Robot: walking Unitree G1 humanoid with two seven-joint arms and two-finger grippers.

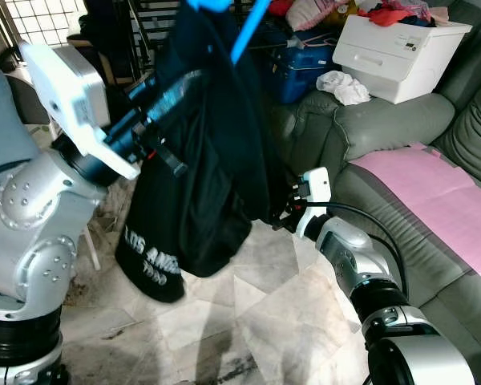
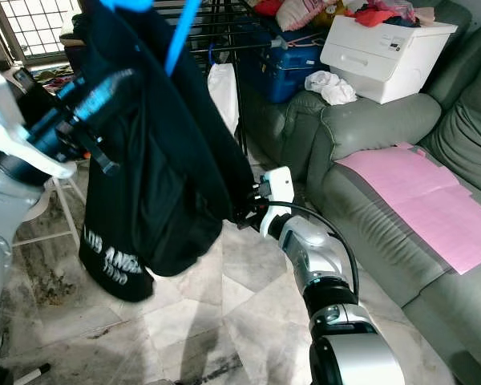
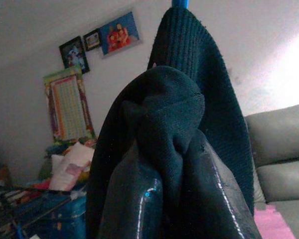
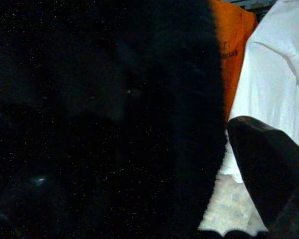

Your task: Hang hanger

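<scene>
Left gripper [image 3: 182, 164] clamps soft, limp black shirt [image 1: 200, 160] on blue hanger [image 1: 248, 28]; grasp the rigid hanger instead. Right gripper [image 1: 282, 215]: fingers' state unclear.

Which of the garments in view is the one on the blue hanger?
The black shirt with white lettering, hanging from the blue hanger; the orange and white garments hang behind it.
</scene>
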